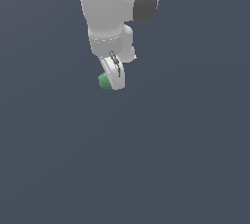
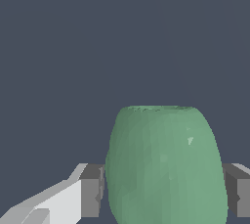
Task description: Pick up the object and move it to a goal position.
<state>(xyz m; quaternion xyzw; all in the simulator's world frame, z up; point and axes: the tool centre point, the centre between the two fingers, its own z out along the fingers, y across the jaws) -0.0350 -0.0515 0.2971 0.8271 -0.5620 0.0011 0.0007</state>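
The object is a small matte green rounded lump. In the exterior view it [image 1: 103,81] peeks out at the left of the fingertips of my white gripper [image 1: 113,83], which hangs from the arm at the upper middle. In the wrist view the green lump [image 2: 166,164] fills the space between the two grey finger pads [image 2: 91,191], which press against its sides. The gripper is shut on the lump. Most of the lump is hidden behind a finger in the exterior view.
A plain dark grey-blue surface [image 1: 146,169] spreads around the gripper in both views. No other objects or edges show.
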